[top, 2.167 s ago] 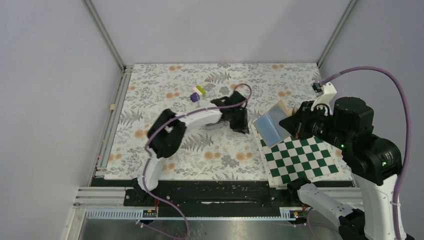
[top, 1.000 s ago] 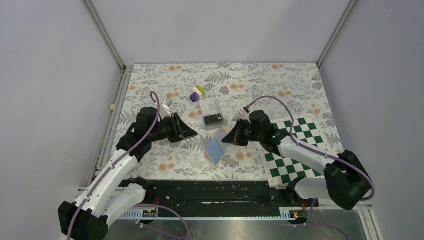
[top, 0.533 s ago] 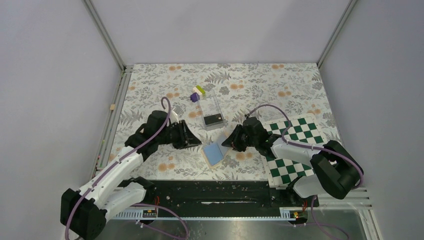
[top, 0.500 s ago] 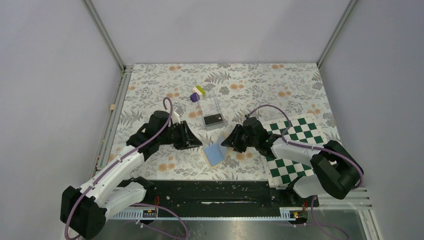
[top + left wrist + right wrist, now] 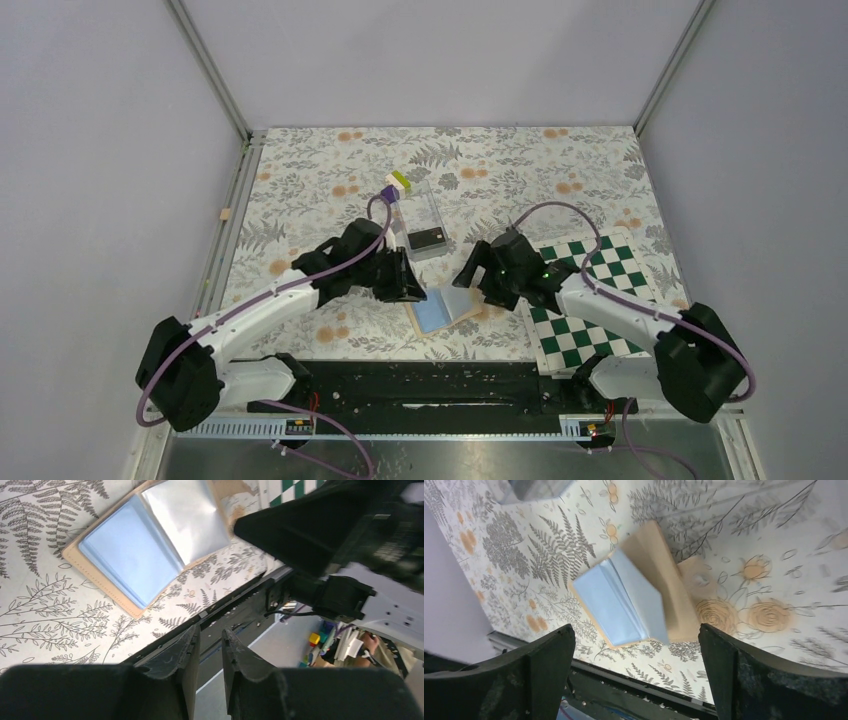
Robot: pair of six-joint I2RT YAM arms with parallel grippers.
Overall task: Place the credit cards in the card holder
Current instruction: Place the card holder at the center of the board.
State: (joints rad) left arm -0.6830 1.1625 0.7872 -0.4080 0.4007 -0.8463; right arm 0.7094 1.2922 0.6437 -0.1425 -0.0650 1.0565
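Flanking the card holder, the left end effector has its fingers nearly together on nothing, the right end effector spread wide and empty. Wallet lies open, blue up, on the floral surface; a credit card sits in the clear case.

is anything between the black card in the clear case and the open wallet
Only the case itself. The black card lies inside the clear case, whose near wall faces the wallet. The patterned table between case and wallet looks bare, with the left gripper just beside that path.
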